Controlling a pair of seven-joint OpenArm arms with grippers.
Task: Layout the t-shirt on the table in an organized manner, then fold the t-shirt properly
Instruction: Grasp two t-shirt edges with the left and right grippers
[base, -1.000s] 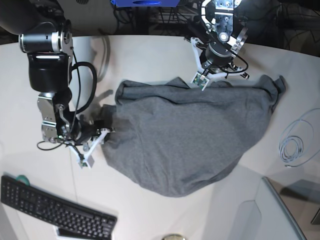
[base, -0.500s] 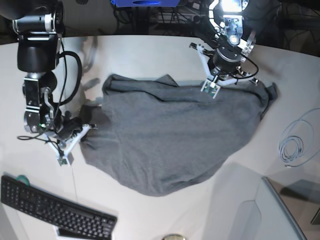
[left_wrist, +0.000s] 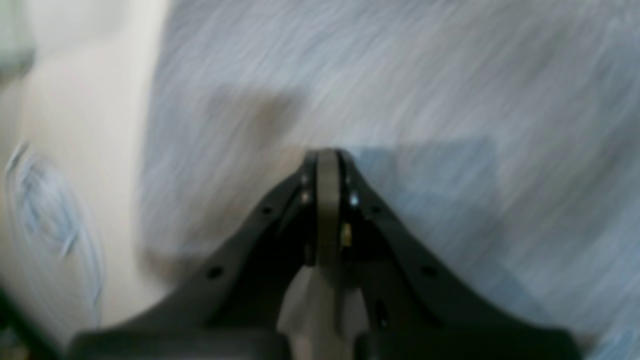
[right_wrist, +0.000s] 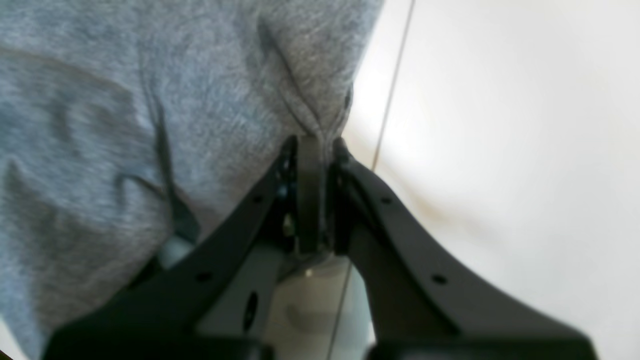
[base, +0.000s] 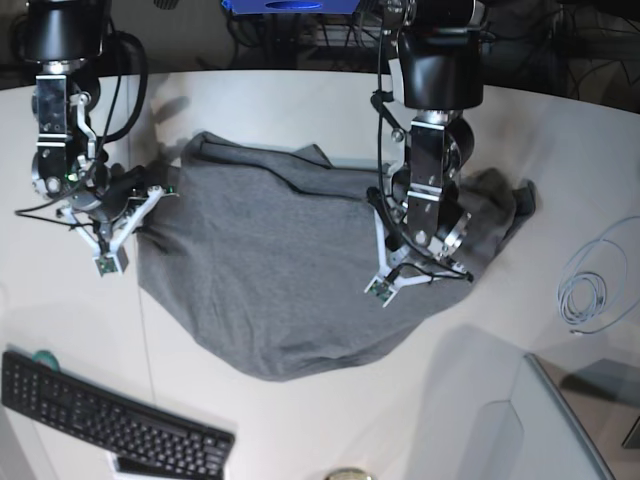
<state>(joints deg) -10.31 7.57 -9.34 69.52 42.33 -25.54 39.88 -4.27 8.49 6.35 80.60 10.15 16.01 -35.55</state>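
We are dragging the t-shirt (base: 290, 270) leftward across the table (base: 300, 100), the right gripper clamped on fabric and the left gripper shut on nothing, still spreading it.

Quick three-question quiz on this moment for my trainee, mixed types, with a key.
1. True or false: the right hand is shut on an edge of the t-shirt.
2. In the base view, what lies at the near left of the table? A) a keyboard B) a mug C) scissors
3. Fill in: on the table to the right of the t-shirt in the base view lies a coiled ____.

Key: 1 true; 2 A; 3 cable.
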